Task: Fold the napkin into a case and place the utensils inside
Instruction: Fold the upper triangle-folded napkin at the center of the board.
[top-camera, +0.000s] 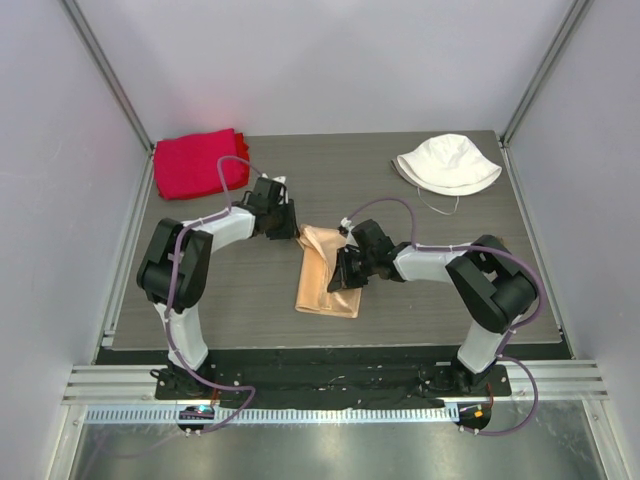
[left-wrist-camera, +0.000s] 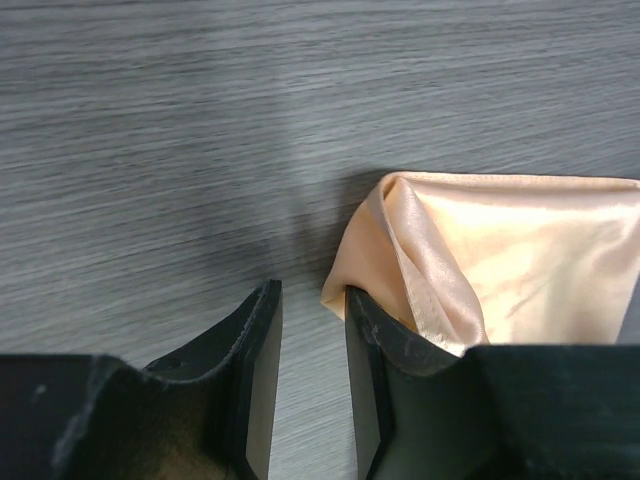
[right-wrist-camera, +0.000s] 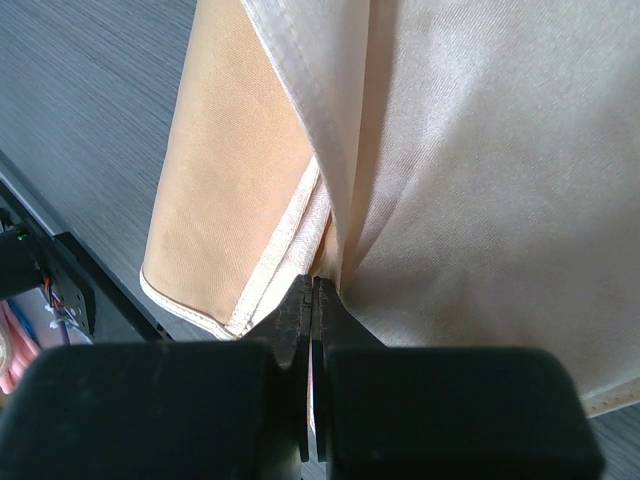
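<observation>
Right wrist view is showing the right gripper (right-wrist-camera: 312, 285) with its fingers pressed together, pinching a raised ridge of the napkin (right-wrist-camera: 480, 150) right at the tips. The cloth is draping away from the tips on both sides, and a hemmed edge is running just left of them. How much cloth is sitting between the pads is hidden by the fingers themselves. Low at the left of that view, a dark bracket and some coloured bits are blurring out, too small to read.

On the left wrist view the left gripper (left-wrist-camera: 310, 300) is standing spread, with bare table (left-wrist-camera: 150, 150) showing in the gap. A folded napkin corner is lying against the tip of the finger on that view's right side and passing under it, so that part is covered.

From above, the napkin is lying as a narrow folded strip between the two grippers, and the right one is covering part of its edge. A red cloth (top-camera: 195, 163) is lying well beyond the left gripper, and a white hat (top-camera: 447, 163) well beyond the right one.
</observation>
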